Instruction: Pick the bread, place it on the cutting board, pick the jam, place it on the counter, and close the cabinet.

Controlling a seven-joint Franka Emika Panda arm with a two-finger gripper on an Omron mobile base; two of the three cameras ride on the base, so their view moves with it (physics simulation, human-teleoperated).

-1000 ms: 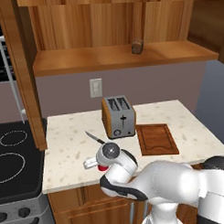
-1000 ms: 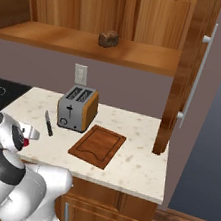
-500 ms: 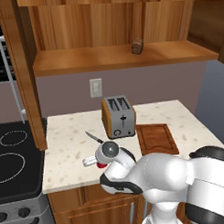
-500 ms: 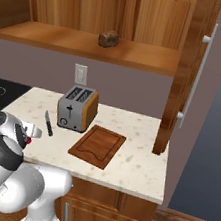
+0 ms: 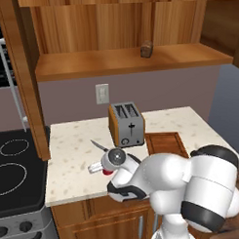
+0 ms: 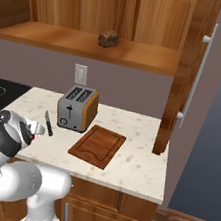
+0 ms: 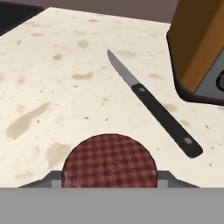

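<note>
Jam (image 7: 109, 161) sits pinched in hand (image 7: 109, 183), lid seemingly facing camera, above counter (image 7: 52, 87).

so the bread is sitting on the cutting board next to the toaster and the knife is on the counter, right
Not quite. The bread is on the cabinet shelf, as the right base view shows; the cutting board beside the toaster is bare. The knife does lie on the counter.

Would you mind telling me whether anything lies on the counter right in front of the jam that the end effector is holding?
Yes: a knife lies on the counter just beyond the jam.
</note>
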